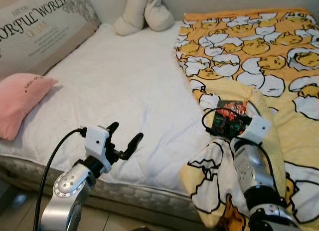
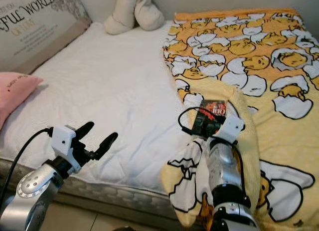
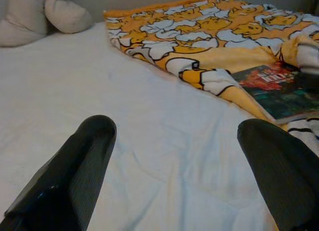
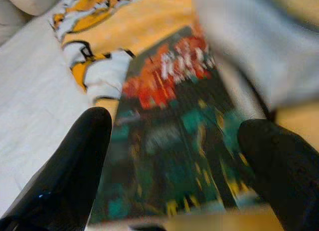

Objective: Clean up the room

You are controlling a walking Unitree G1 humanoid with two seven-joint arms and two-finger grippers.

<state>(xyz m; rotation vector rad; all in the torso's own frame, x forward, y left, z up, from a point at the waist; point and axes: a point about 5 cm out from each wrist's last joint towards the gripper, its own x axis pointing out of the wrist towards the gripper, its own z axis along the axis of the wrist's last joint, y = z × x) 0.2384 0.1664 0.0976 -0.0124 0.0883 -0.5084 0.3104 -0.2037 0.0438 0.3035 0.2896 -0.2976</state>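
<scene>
Hovering spread-fingered over the white quilted bed (image 1: 119,86), the left hand (image 1: 122,139) idles while the right hand (image 4: 174,156), fingers wide, straddles the dark glossy book (image 1: 229,117) on the egg-print yellow blanket (image 1: 259,46), whose folds could snag a fingertip.

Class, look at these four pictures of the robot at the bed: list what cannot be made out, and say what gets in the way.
- Book title: blurred in the right wrist view, too small in the eye views.
- Book's near edge: hidden by the right gripper and its wrist in the eye views.
- Big pillow lettering: cut off by the left edge of both eye views.
- Pink pillow writing: too small.
- Blanket: its right side runs off the frame.
</scene>
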